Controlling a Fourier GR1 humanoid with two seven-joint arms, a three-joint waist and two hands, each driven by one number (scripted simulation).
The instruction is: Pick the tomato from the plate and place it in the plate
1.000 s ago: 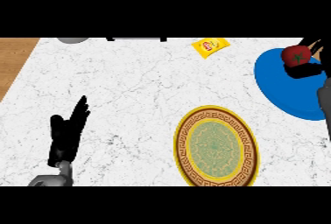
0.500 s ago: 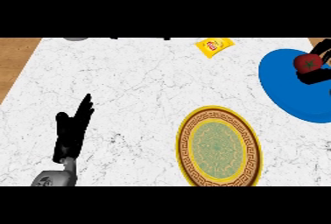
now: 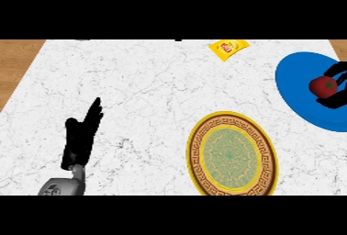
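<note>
2 plates on the white marbled bench: a blue plate at the right edge of the frame, partly cut off, and a gold-rimmed patterned plate at lower centre-right, nothing on it. The 2 are near each other but not touching.

Tomato sits in the frame over the blue plate, right side. Can't tell if it's resting on the plate or lifted off.

Right hand comes in from the right edge, fingers curled around the tomato above and below it.

Left hand at lower left, fingers straight and pointing up-frame, holding nothing.

1 yellow packet at top centre-right of the bench, well apart from both plates. Wood floor shows at upper left.
</note>
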